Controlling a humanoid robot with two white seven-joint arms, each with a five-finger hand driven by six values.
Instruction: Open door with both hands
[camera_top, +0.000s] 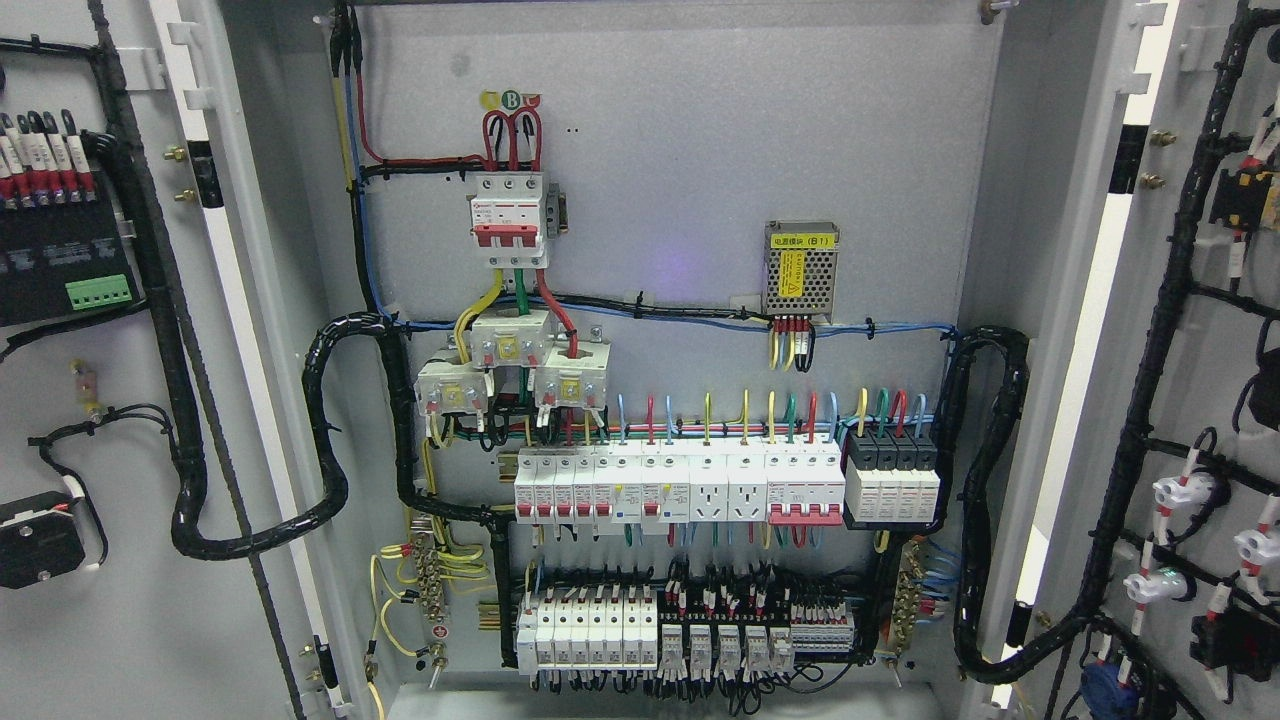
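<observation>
Nearest me, the left door (120, 400) stands swung wide, its inner face toward me; between the doors the cabinet interior (680, 330) with its breakers (680, 485) is fully exposed, and the right door (1200, 400) is equally wide. I judge the opening done. No robot hand shows, so grip is unknowable. Probably ample room ahead; door edges flank both sides.

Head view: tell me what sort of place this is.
Probably an industrial or utility setting: it looks into an open electrical distribution cabinet. A white three-pole main breaker with a red handle sits up top, rows of circuit breakers on rails below, and both doors, left door and right door, stand swung wide with wiring looms.
</observation>
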